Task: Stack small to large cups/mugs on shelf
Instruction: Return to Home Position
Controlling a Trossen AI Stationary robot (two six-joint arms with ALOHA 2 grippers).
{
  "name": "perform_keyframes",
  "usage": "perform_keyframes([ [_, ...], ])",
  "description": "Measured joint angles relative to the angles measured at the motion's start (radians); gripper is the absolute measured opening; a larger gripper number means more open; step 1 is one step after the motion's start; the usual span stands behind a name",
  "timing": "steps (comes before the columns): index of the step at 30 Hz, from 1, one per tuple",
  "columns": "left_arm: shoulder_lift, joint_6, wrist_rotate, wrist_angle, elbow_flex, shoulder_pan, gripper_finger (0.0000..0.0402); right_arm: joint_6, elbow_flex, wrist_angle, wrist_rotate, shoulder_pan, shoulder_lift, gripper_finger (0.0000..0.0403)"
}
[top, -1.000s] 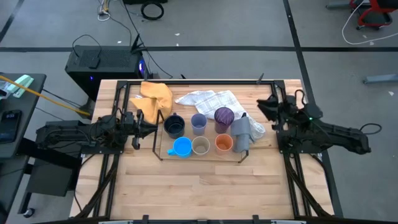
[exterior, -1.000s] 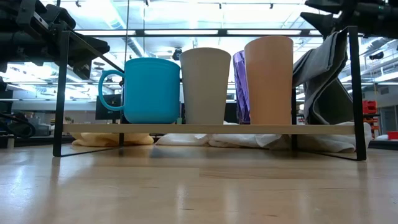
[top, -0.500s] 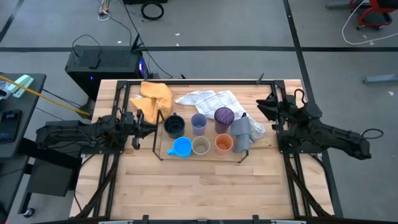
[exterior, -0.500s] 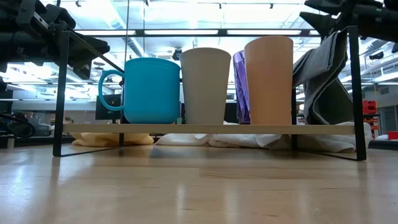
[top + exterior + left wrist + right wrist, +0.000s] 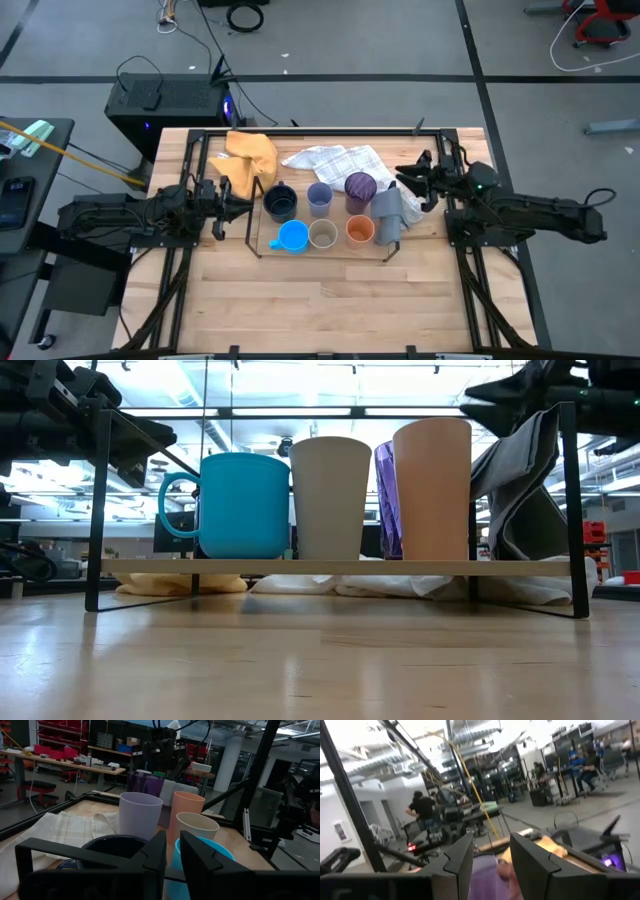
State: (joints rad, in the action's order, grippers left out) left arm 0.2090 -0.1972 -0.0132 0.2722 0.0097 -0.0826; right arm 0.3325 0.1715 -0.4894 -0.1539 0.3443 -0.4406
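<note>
Six cups stand on the black-rod shelf point(image 5: 150, 567) mid-table. The far row holds a dark navy mug point(image 5: 281, 203), a lavender cup point(image 5: 320, 197) and a purple cup point(image 5: 360, 186). The near row holds a bright blue mug point(image 5: 293, 236), a tan cup point(image 5: 322, 234) and an orange cup point(image 5: 359, 231). My left gripper point(image 5: 244, 204) stands level at the shelf's left end, its fingers point(image 5: 159, 851) a narrow gap apart with nothing between them. My right gripper point(image 5: 404, 183) hovers open at the shelf's right end, pointing at the purple cup point(image 5: 485, 879).
A grey cloth point(image 5: 390, 213) hangs over the shelf's right end, just under my right gripper. A yellow cloth point(image 5: 250, 158) and a white-checked cloth point(image 5: 340, 160) lie behind the shelf. Bare wooden table point(image 5: 330, 300) stretches toward the near edge.
My right gripper has moved toward the table's left edge, over the grey cloth and toward the purple cup, sinking slightly. The cups have stayed where they were.
</note>
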Motion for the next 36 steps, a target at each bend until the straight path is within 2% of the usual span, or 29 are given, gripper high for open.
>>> perform_keyframes([
  [6,0.0,0.0,0.0,0.0,0.0,0.0,0.0058,0.017,0.0,-0.048,-0.001,0.0,0.093,0.0137],
  [9,0.0,0.0,0.0,0.0,0.0,0.0,0.0054,0.063,0.0,-0.048,-0.042,-0.003,0.146,0.0137],
  [13,0.0,0.0,0.0,0.0,0.0,0.0,0.0054,0.075,0.0,-0.041,-0.061,-0.062,0.2,0.0137],
  [19,0.0,0.0,0.0,0.0,0.0,0.0,0.0062,-0.029,0.027,-0.015,0.042,-0.209,0.227,0.0135],
  [23,0.0,-0.001,0.0,0.0,0.0,0.0,0.0064,-0.115,0.033,0.099,0.147,-0.293,0.226,0.013],
  [27,0.0,0.0,0.0,0.0,0.0,0.0,0.0059,-0.145,0.034,0.115,0.187,-0.31,0.229,0.0128],
  [32,0.0,0.0,0.0,0.0,0.0,0.0,0.0052,-0.151,0.033,0.301,0.213,-0.307,0.254,0.013],
  [36,0.0,0.0,0.0,0.0,0.0,0.0,0.0051,-0.181,0.033,0.373,0.241,-0.307,0.303,0.0129],
])
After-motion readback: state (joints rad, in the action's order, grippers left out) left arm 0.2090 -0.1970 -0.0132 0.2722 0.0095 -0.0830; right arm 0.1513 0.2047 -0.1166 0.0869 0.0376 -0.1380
